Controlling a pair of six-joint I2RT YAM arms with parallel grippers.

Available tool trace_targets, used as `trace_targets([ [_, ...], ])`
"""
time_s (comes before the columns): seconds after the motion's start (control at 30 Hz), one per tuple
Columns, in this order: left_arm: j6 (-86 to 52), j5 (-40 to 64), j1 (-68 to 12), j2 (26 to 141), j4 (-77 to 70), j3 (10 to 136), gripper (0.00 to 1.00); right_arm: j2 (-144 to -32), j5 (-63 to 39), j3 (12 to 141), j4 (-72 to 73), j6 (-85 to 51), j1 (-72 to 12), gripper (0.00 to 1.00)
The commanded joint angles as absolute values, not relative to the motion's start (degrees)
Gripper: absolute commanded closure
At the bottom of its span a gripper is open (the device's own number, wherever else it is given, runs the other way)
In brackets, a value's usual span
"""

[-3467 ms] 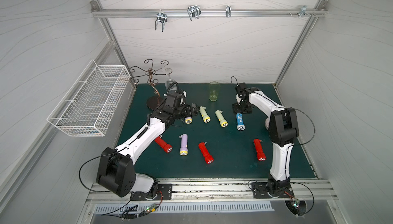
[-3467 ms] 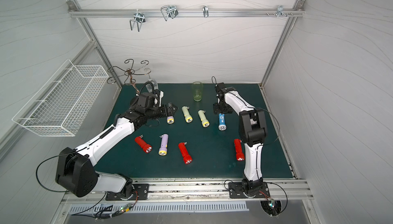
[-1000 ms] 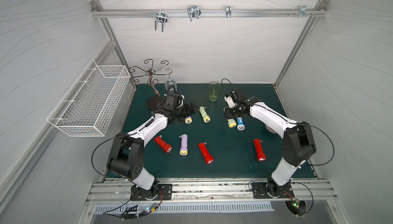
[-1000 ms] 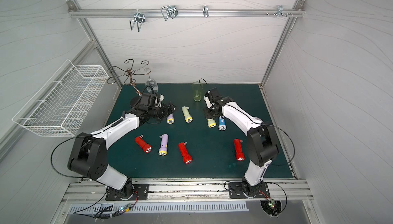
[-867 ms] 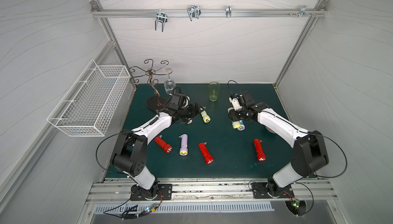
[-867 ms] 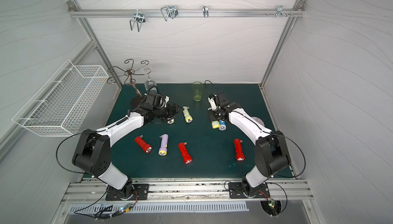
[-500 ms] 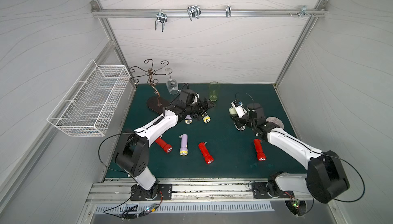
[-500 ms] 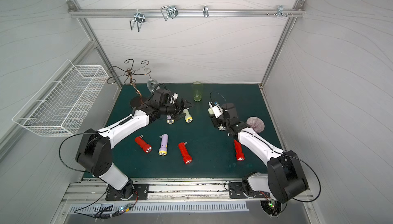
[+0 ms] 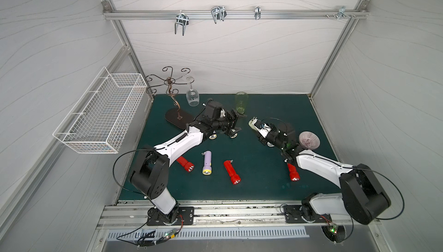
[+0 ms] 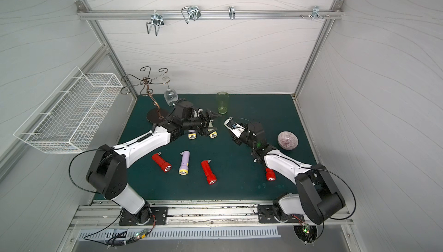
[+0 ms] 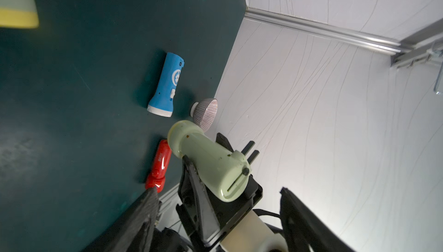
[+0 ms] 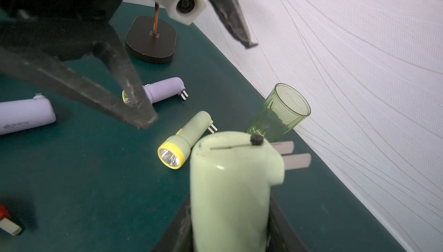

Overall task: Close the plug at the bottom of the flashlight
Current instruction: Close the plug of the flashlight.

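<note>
Above the back half of the worktop (image 9: 263, 186), the right tool (image 9: 262, 131) is clenched on a pale green flashlight (image 12: 230, 186). It holds the flashlight clear of the surface, bottom end turned toward the left tool (image 9: 237, 122). The plug (image 12: 291, 155) sticks out sideways from that end, both prongs bare. The left tool is released, its jaws spread wide just short of the flashlight and apart from it. Other flashlights (image 9: 232, 172) lie on the worktop.

flashlight (image 9: 253, 123) before tumbler (image 9: 241, 102), bowl (image 9: 309, 140) further right
</note>
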State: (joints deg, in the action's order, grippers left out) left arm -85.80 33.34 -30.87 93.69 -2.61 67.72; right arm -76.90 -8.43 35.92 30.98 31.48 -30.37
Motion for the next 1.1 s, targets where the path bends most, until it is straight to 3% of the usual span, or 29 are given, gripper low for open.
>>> trace_targets([
  [0.0, -91.9, 34.8, -31.6, 94.4, -8.3, 68.1, 0.26, -77.5, -9.3, 35.8, 35.3, 34.2, -30.9, 1.00],
  [0.37, -98.0, 31.4, -33.1, 93.5, -9.9, 65.2, 0.37, -77.5, -9.9, 35.6, 34.8, 35.1, -31.6, 1.00],
  [0.7, -100.1, 31.4, -33.8, 94.2, -10.8, 66.5, 0.34, -78.3, -11.1, 35.8, 33.9, 35.4, -32.3, 1.00],
  [1.07, -102.0, 31.8, -34.7, 94.8, -11.3, 66.1, 0.41, -78.2, -11.6, 35.8, 33.5, 35.9, -33.0, 1.00],
])
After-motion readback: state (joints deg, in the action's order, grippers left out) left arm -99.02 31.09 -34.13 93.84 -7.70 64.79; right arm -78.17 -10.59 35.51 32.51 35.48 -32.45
